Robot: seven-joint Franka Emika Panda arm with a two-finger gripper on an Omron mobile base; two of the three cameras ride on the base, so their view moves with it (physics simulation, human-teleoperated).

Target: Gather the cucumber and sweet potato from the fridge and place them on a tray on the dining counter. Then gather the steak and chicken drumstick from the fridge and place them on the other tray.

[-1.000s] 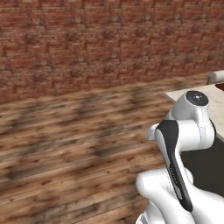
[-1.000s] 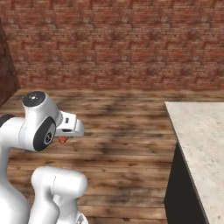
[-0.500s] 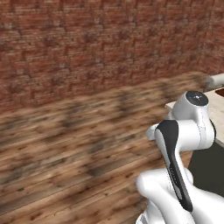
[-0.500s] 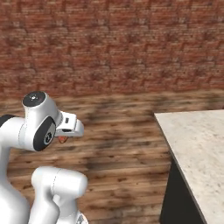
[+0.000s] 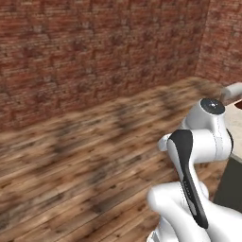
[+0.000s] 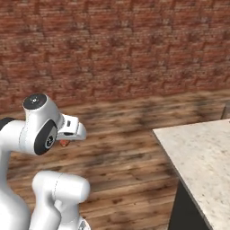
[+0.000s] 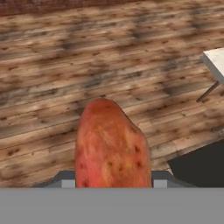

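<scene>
The sweet potato [image 7: 111, 144] is a fat orange-red tuber with dark specks. It stands up between the two finger tips in the hand view, above the wooden floor. My gripper [image 7: 113, 180] is shut on its lower end. In the right base view a sliver of the sweet potato [image 6: 65, 143] peeks out under the white hand, which is held close in front of the arm's upper joint. The arm is folded up high over the base.
A light stone dining counter [image 6: 202, 155] with a dark side runs along the right of the right base view. Its edge [image 5: 235, 126] also shows in the left base view. A brick wall [image 6: 117, 45] stands ahead across the plank floor [image 5: 80, 156]. A white corner [image 7: 215, 61] lies at the right of the hand view.
The whole picture has shifted: the base has moved, so the counter now reaches further left in the right base view. The arm keeps its folded pose with the sweet potato held.
</scene>
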